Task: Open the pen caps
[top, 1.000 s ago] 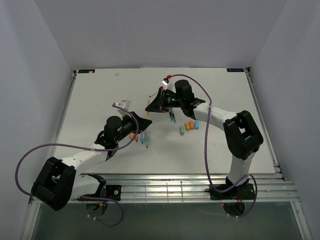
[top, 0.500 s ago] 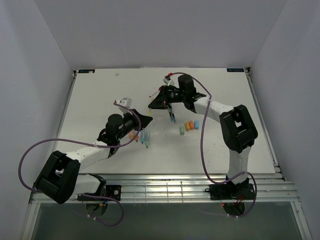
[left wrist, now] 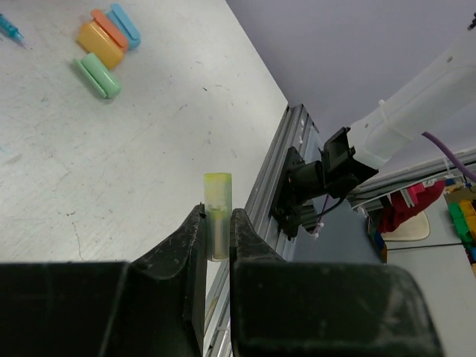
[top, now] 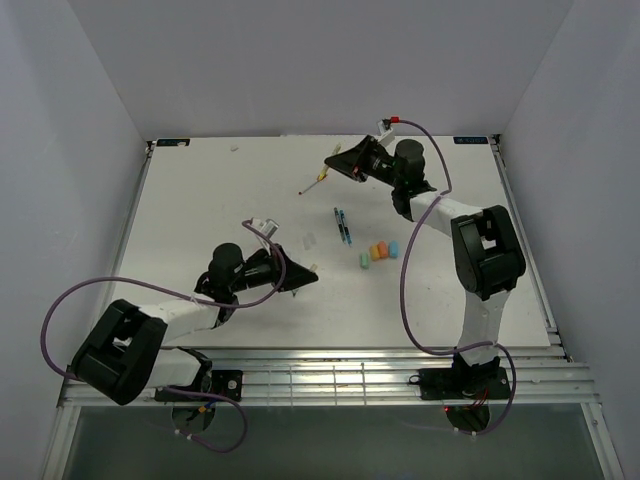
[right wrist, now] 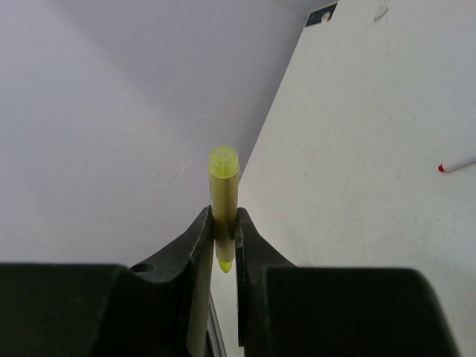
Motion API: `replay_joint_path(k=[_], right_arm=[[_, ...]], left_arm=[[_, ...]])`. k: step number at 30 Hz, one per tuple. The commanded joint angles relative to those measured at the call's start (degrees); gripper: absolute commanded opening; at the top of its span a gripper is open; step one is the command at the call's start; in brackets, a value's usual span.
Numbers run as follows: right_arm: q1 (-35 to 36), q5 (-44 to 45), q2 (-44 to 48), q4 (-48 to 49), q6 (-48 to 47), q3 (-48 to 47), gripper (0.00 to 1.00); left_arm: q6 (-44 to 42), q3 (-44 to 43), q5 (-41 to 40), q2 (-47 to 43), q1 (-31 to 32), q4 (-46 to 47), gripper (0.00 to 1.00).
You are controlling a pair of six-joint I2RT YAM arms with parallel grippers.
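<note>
My left gripper (top: 303, 277) is shut on a pale yellow-green pen cap (left wrist: 216, 210), held upright above the near middle of the table. My right gripper (top: 340, 163) is shut on the matching yellow pen barrel (right wrist: 223, 195) at the far middle, with its bare tip (right wrist: 224, 265) pointing toward the wrist. Four loose caps lie together right of centre: green (top: 364, 260), yellow, orange (top: 378, 252) and blue (top: 392, 248). They also show in the left wrist view, the green cap (left wrist: 97, 74), the yellow cap, the orange cap (left wrist: 102, 41) and the blue cap (left wrist: 123, 22).
A blue pen (top: 343, 227) lies at the centre. A thin white stick pen with a red tip (top: 306, 186) lies near the right gripper and shows in the right wrist view (right wrist: 455, 163). A small translucent piece (top: 309, 241) lies beside the left gripper. The metal rail (top: 330, 375) runs along the near edge.
The two grippers were close together at the table's centre. The right one has swung to the far side with the yellow barrel; the left one has drawn toward the near side with the cap.
</note>
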State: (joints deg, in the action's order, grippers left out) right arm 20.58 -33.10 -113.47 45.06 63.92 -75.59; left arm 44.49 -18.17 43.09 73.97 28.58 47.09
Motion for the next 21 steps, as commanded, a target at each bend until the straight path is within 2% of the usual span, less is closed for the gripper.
replay_joint_path(k=[1, 2, 3, 6, 9, 14, 21], right_arm=[[0.6, 0.8, 5.9, -6.4, -7.3, 1.1, 0.08], [0.4, 1.2, 6.4, -13.8, -9.2, 1.0, 0.08], [0.2, 1.9, 6.9, -19.6, -14.5, 0.3, 0.08], [0.0, 8.2, 5.6, -43.3, -28.5, -8.1, 0.08], [-0.6, 12.9, 4.1, -54.0, -33.8, -11.5, 0.08], [-1.6, 14.9, 3.2, -56.9, -39.3, -9.9, 0.08], [-1.9, 13.5, -1.0, -60.4, -42.9, -9.7, 0.08]], left_arm=[[-2.0, -2.3, -2.0, -2.9, -0.6, -5.3, 0.00], [-3.5, -3.4, -6.7, -3.5, -0.6, -9.0, 0.00], [-5.0, -6.3, -9.4, -3.8, -0.6, -16.6, 0.00], [-10.0, -13.7, -20.7, -2.5, -0.8, -30.6, 0.00], [-13.4, -18.5, -28.2, 1.2, -1.0, -37.5, 0.00], [-17.4, -25.7, -34.6, 8.1, -1.2, -42.2, 0.00], [-19.4, -28.6, -35.6, 15.0, -2.7, -42.5, 0.00]])
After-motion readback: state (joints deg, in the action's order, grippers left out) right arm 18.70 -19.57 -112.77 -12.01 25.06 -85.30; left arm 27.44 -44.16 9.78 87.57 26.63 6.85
